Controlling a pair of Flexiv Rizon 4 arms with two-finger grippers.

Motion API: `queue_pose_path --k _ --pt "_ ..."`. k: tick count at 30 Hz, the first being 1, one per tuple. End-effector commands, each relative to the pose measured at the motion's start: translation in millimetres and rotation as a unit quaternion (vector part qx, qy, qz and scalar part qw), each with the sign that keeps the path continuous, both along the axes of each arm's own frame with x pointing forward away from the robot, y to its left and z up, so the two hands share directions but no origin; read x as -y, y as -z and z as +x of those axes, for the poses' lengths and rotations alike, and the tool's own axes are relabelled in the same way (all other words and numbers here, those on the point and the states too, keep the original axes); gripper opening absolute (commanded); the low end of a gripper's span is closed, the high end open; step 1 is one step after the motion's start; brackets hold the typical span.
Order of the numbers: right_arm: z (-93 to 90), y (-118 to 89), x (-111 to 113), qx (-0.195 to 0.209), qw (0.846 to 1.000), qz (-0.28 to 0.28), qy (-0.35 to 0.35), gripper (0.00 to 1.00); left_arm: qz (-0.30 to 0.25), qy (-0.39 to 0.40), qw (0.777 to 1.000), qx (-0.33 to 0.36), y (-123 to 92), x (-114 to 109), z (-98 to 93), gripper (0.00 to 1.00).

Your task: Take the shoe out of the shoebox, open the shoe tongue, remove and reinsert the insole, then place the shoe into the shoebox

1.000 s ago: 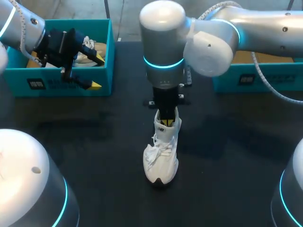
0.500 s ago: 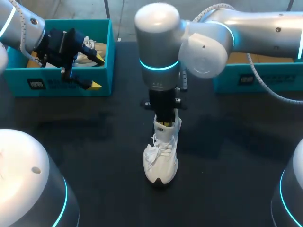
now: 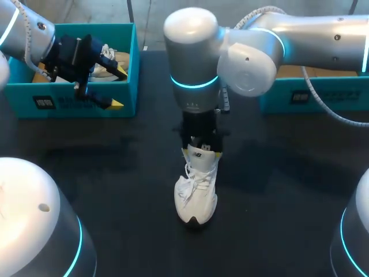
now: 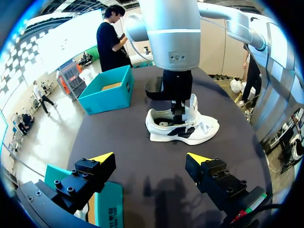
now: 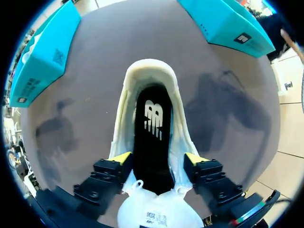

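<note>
1. Two fingers of the right gripper [image 5: 157, 159] stand spread wide, both inside the white shoe's [image 5: 151, 70] collar, with the black insole [image 5: 152, 142] inside between them.
2. That shoe stands upright on the dark table [image 3: 115, 173], outside the boxes.
3. Left gripper [image 4: 151, 159] hangs released and empty over the left shoebox's [image 3: 86, 107] front wall.

Right gripper [image 3: 202, 151] came down lower over the white sneaker [image 3: 196, 196]. Its fingers spread apart, now stretching the collar from inside.
</note>
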State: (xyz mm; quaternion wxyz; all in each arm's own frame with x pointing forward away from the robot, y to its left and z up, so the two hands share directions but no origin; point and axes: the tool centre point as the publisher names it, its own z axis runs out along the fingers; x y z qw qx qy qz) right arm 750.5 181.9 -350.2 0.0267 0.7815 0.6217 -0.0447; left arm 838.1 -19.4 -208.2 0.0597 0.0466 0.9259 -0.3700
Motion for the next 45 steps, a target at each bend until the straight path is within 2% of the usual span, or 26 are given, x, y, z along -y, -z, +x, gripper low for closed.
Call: queue_pose_path --k 1,4,9,14,20,28,45 --pt "0.3 -5 -2 -0.001 1.000 -0.012 -0.002 1.00 0.001 0.000 1.000 0.000 0 0 -0.5 1.00" --pt "-0.8 3 -3 -0.010 1.000 -0.012 -0.004 1.00 0.001 0.000 1.000 0.000 0 0 -0.5 1.00" --pt "-5.0 0 -4 -0.011 1.000 -0.020 -0.002 1.00 0.001 0.000 1.000 0.000 0 0 -0.5 1.00" --pt "-7.7 10 -5 -0.021 1.000 -0.015 -0.001 1.00 0.001 0.000 1.000 0.000 0 0 -0.5 1.00" --pt "-9.5 13 2 -0.026 0.999 -0.027 0.016 1.00 0.001 0.000 1.000 0.000 0 0 -0.5 1.00" --pt "-15.5 -5 2 -0.011 0.999 -0.036 0.026 1.00 0.001 0.000 1.000 0.000 0 0 -0.5 1.00" --pt "-39.2 -19 3 -0.006 0.998 -0.038 0.041 1.00 0.001 0.000 1.000 0.000 0 0 -0.5 1.00"
